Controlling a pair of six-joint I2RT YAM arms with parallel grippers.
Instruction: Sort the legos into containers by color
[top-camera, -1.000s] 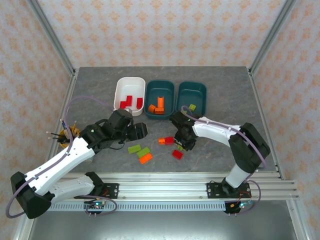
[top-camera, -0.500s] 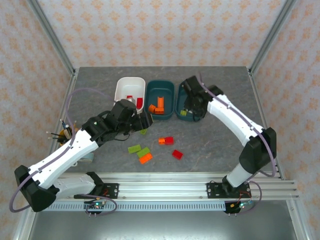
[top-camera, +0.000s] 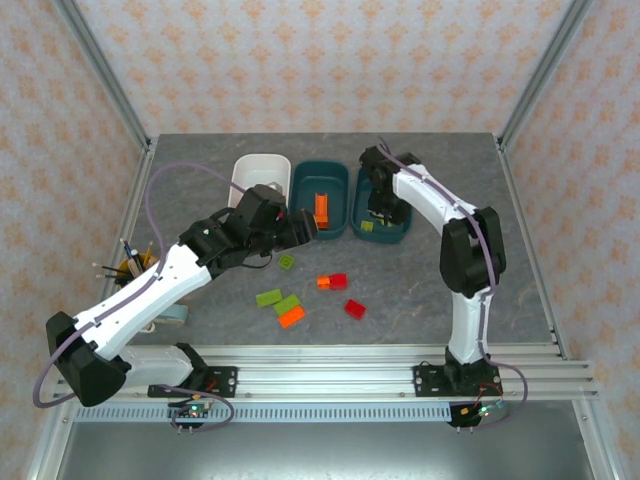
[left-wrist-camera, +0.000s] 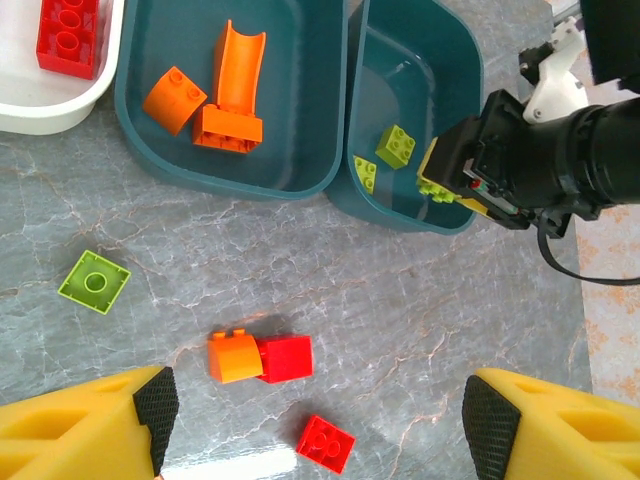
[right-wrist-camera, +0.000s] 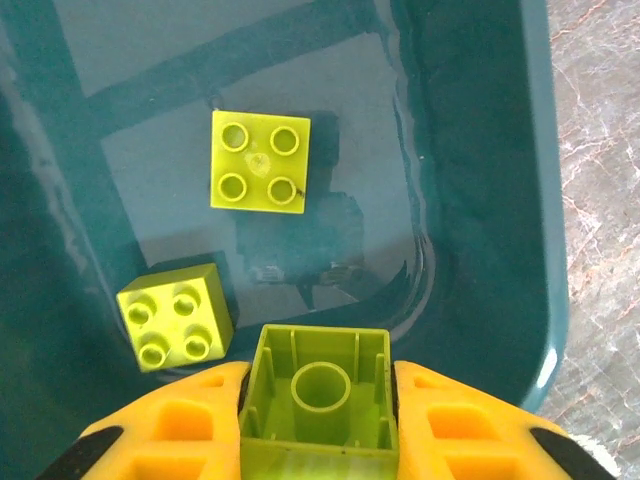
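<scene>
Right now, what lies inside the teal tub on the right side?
Two lime bricks lie on the floor of the right teal tub. The right gripper holds a third brick above, covering the floor beneath.

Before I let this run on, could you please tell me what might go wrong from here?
The right gripper holds a lime green brick close to the near wall of the right teal tub; released there, it may bounce out. The orange brick and red brick on the table touch, so the open left gripper could drag both.
</scene>
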